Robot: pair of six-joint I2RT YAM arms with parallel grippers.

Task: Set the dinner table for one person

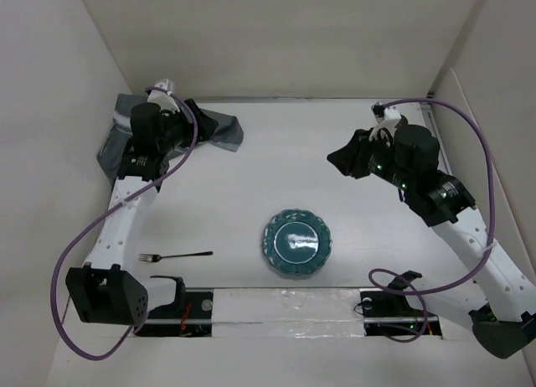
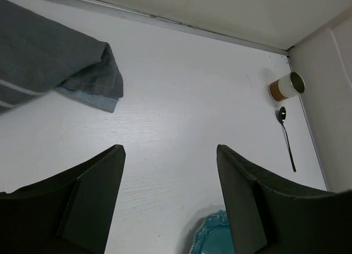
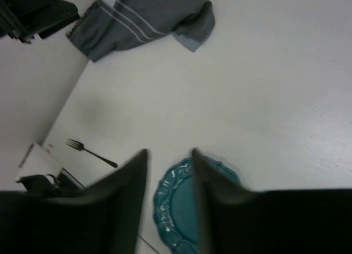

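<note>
The dinner table (image 1: 276, 165) is a plain white tabletop. A teal scalloped plate (image 1: 296, 243) lies near its front middle, with a fork (image 1: 174, 256) to its left. The plate (image 3: 181, 210) and fork (image 3: 91, 152) also show in the right wrist view. A crumpled grey striped cloth (image 1: 219, 129) lies at the back left. My left gripper (image 1: 194, 123) hovers over the cloth's near edge, open and empty (image 2: 170, 149). My right gripper (image 1: 342, 161) hangs above the table right of centre, jaws a little apart and empty (image 3: 169, 152). A paper cup (image 2: 287, 86) and a spoon (image 2: 286, 137) lie at the far right.
White walls close the table at the back and both sides. The cup and spoon are hidden under the right arm in the top view. Purple cables loop off both arms. A taped strip (image 1: 285, 301) runs along the near edge between the arm bases.
</note>
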